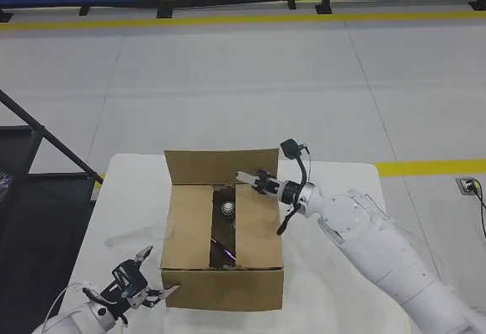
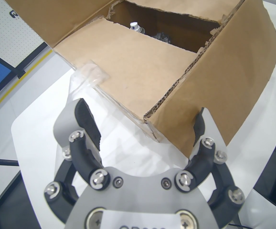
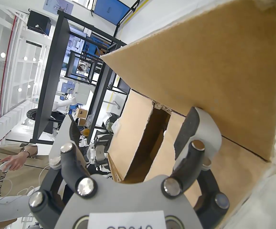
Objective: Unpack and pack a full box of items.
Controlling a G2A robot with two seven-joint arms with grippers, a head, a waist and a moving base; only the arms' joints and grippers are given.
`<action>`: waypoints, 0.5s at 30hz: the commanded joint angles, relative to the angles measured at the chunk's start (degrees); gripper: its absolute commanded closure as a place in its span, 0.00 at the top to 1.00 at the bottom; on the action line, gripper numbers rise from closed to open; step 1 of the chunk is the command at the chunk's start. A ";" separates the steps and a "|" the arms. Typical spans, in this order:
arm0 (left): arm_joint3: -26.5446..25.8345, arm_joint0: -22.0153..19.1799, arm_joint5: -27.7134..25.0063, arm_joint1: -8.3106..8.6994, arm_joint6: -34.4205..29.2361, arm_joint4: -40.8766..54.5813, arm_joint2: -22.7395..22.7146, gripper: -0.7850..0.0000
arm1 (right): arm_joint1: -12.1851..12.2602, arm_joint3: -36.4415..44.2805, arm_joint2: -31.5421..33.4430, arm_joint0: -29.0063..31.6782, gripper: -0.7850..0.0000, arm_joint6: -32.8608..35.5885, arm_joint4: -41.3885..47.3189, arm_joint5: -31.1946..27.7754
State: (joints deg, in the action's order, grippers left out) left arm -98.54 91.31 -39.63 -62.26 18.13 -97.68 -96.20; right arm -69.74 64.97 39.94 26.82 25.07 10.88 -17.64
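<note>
Top view: left gripper (image 1: 161, 270) spread wide, nothing held, low over white table (image 1: 134, 192). Cardboard box (image 1: 222, 284) just beside it, near corner closest. Right gripper (image 1: 250, 177) also spread, nothing held, above the box's side flap. Gap between the two top flaps just past one fingertip, with a white-capped spray bottle (image 1: 226, 207) down in that gap.

Left wrist view: fingers apart, box corner straight ahead between them, not gripped. Scrap of clear plastic (image 2: 93, 72) on the box edge ahead of one finger. Bottle nozzle farther ahead inside the box, dark crinkled item (image 2: 163, 36) next to it.

Right wrist view: fingers apart, one finger (image 3: 193, 125) close against a raised flap; contact cannot be told. Open slot of the box ahead between the fingers.
</note>
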 commanded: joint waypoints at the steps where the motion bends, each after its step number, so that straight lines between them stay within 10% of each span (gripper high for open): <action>1: 0.00 0.00 0.00 0.00 0.00 0.00 0.00 1.00 | -0.52 -0.73 0.30 0.03 1.00 -0.63 2.98 -0.39; 15: 0.00 0.00 0.00 0.00 0.00 0.00 0.00 1.00 | -9.87 -24.53 -4.77 -12.08 1.00 -2.02 9.69 2.40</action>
State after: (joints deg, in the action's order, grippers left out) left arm -98.54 91.31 -39.63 -62.26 18.13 -97.68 -96.20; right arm -79.07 42.27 35.47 15.32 22.96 20.54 -15.57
